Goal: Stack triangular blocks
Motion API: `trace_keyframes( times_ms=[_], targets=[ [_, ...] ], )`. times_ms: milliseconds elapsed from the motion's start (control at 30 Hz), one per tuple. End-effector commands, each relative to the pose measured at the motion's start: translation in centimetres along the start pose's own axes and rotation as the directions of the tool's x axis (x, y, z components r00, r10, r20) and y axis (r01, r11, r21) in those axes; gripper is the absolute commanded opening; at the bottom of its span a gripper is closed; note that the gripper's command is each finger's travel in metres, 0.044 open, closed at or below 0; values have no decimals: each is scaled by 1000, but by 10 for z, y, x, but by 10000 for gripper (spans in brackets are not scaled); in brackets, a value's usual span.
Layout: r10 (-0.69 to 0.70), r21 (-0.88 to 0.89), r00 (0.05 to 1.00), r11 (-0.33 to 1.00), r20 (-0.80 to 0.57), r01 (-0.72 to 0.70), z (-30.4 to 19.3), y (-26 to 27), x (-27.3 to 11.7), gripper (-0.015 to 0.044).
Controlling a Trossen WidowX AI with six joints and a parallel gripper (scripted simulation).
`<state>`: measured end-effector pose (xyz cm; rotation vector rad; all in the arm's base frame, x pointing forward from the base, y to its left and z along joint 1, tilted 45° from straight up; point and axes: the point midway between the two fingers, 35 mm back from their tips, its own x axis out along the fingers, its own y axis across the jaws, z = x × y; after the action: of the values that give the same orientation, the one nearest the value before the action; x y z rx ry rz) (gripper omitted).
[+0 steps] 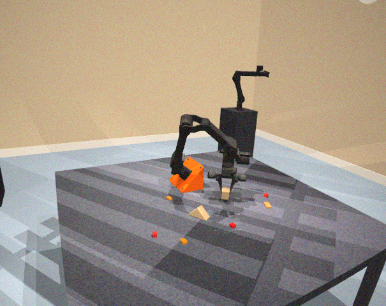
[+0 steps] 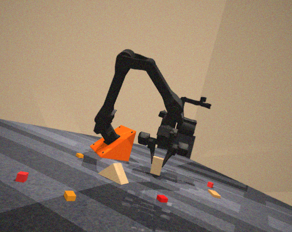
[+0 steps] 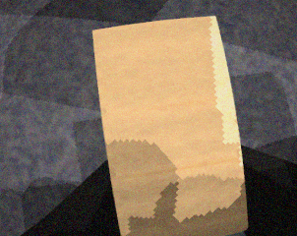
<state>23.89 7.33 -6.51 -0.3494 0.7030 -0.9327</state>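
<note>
My gripper [image 1: 225, 190] [image 2: 157, 163] [image 3: 168, 160] is shut on one triangular block [image 1: 225, 194] [image 2: 156, 167] [image 3: 163, 98]. The held pale wood block hangs a little above the table [image 1: 120, 263] [image 2: 53, 214], with a finger on each side. Its broad rectangular face fills the middle of the wrist view; its triangular ends are not clearly seen. The other triangular block [image 1: 198, 213] [image 2: 113, 173] rests on the table with a ridge upward and a triangular end showing. It lies left of the gripper and nearer the top and exterior views, apart from the held block.
The orange arm base [image 1: 196, 182] [image 2: 118, 151] stands behind the resting block. Red pieces [image 1: 232, 225] [image 2: 162, 198] and orange pieces [image 1: 184, 241] [image 2: 70, 195] lie scattered around. A flat tan piece [image 1: 267, 204] [image 2: 214, 193] lies to the right.
</note>
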Motion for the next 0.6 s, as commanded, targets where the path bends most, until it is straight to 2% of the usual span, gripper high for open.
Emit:
trace_keyframes(
  times_ms=[0, 567],
  targets=[
    [7, 2, 991, 1000, 132, -7, -7, 0, -5, 0],
    [8, 4, 851, 1000, 526, -12, -36, -1, -11, 0]
  ],
)
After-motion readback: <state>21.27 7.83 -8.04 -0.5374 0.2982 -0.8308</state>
